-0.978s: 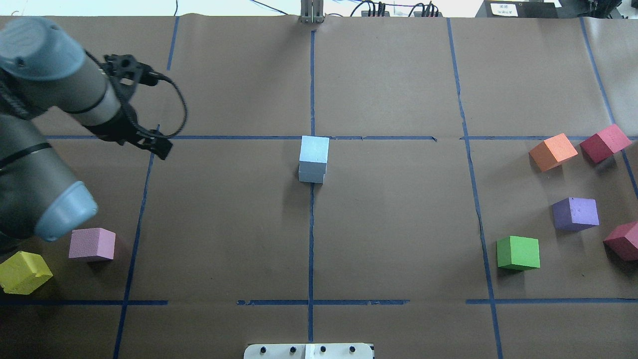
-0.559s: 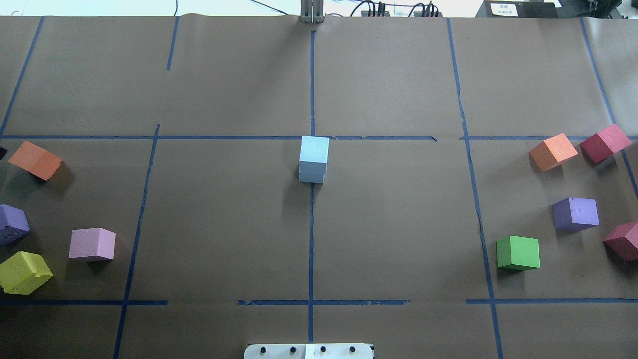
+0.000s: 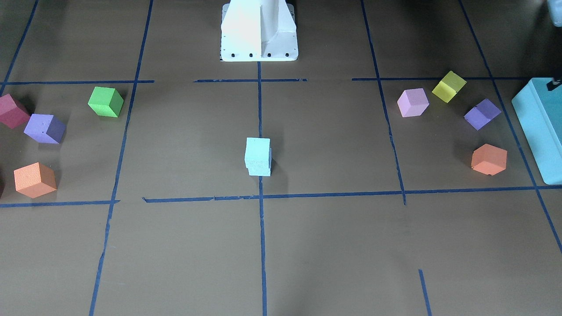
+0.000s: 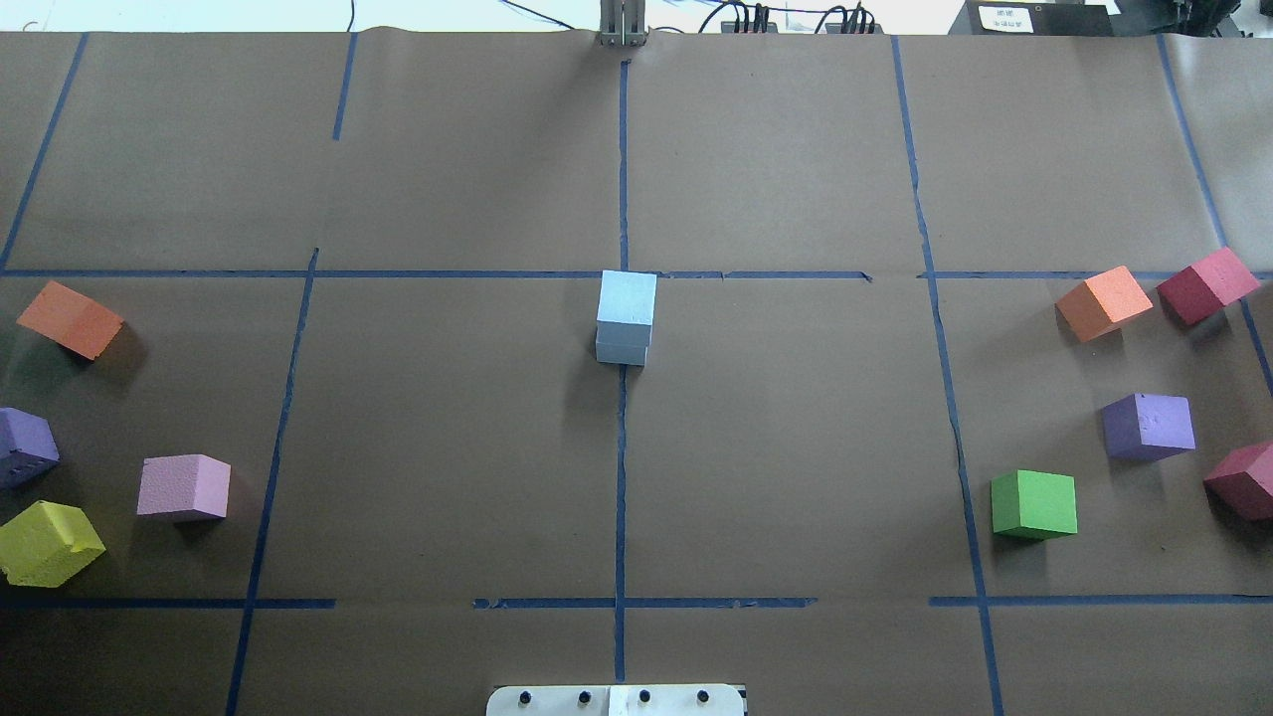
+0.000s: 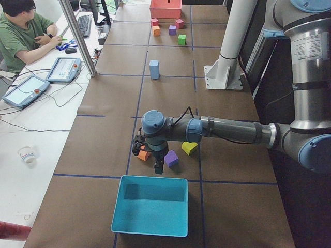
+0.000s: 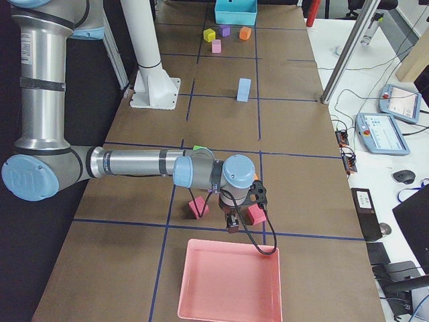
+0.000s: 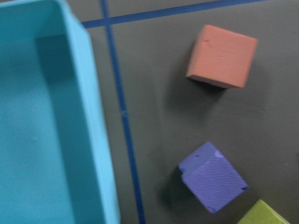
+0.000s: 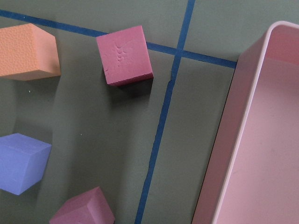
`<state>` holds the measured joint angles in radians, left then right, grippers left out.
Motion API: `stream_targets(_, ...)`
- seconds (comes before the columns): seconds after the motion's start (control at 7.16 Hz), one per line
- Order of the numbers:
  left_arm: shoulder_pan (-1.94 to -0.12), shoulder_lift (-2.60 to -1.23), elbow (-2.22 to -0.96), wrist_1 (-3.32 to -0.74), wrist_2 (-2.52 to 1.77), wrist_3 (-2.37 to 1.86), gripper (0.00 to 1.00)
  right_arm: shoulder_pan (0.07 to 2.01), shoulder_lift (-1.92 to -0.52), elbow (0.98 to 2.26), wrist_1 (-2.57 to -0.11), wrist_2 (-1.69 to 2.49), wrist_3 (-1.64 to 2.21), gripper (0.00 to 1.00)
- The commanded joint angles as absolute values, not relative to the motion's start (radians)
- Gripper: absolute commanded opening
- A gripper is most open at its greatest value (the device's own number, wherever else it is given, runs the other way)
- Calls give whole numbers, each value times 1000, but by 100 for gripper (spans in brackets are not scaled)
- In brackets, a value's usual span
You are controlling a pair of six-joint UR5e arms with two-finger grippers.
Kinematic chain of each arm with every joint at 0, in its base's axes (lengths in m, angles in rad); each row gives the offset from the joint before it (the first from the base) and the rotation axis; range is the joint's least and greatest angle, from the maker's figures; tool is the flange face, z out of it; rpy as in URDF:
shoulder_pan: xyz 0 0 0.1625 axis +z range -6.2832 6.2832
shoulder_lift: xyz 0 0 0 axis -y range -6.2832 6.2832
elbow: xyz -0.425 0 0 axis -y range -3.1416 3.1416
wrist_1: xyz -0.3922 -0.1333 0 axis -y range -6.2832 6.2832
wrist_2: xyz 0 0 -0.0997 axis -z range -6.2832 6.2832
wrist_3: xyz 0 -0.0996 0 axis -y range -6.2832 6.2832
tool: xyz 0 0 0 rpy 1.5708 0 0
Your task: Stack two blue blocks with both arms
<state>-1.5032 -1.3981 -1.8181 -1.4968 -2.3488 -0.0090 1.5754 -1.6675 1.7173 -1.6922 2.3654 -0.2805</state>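
The two blue blocks stand stacked at the table's middle, on the centre tape line: the upper block point(image 4: 628, 296) sits on the lower block point(image 4: 621, 352), slightly offset. The stack also shows in the front view point(image 3: 257, 153) and the two side views point(image 5: 154, 69) point(image 6: 244, 88). No gripper touches it. My left gripper point(image 5: 158, 168) hangs at the table's left end, over an orange and a purple cube beside the teal box point(image 5: 150, 206). My right gripper point(image 6: 232, 225) hangs at the right end near the pink tray point(image 6: 228, 285). I cannot tell whether either is open or shut.
Loose cubes lie at both ends: orange point(image 4: 70, 318), purple point(image 4: 25, 446), pink point(image 4: 184, 487) and yellow point(image 4: 48, 542) on the left; orange point(image 4: 1104, 302), two dark red, purple point(image 4: 1149, 426) and green point(image 4: 1034, 504) on the right. The white pedestal point(image 3: 259, 30) stands at the robot's side.
My left arm has pulled back out of the overhead view to the left, uncovering the orange and purple cubes there. The blue stack has not moved.
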Motion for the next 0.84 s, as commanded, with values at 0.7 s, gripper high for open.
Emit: stream_targets(0.7,-1556,-1385,-1773,-1522,-2326,115,100,1574,-1666,1718,-1692,2373,-279,100)
